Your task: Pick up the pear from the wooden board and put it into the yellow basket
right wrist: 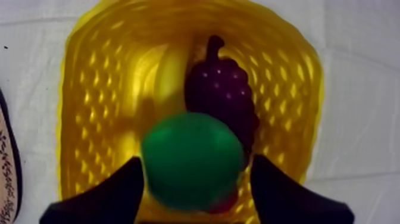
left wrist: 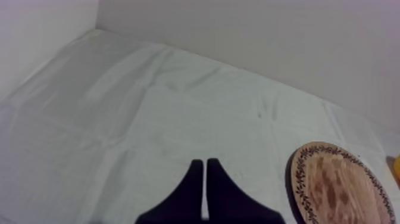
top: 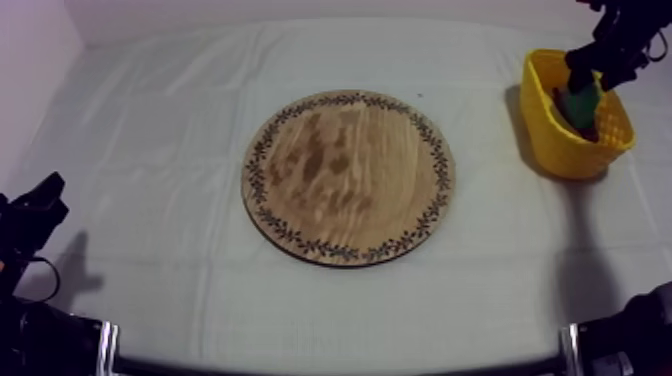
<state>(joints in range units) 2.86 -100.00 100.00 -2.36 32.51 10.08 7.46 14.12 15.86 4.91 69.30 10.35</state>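
Note:
The green pear (right wrist: 190,158) hangs over the inside of the yellow basket (right wrist: 286,89), with my right gripper (right wrist: 196,173) opening around it, one black finger on each side. In the top view the pear (top: 581,100) sits under that gripper (top: 583,82), partly inside the basket (top: 550,140) at the far right. The round wooden board (top: 350,178) lies bare in the middle of the table. My left gripper (left wrist: 205,164) is shut on nothing, low at the near left (top: 45,195).
A bunch of purple grapes (right wrist: 220,95) lies in the basket behind the pear, and a small red fruit (right wrist: 223,204) peeks out below it. The board's rim (left wrist: 339,184) shows beyond my left gripper. A white wall runs along the table's far edge.

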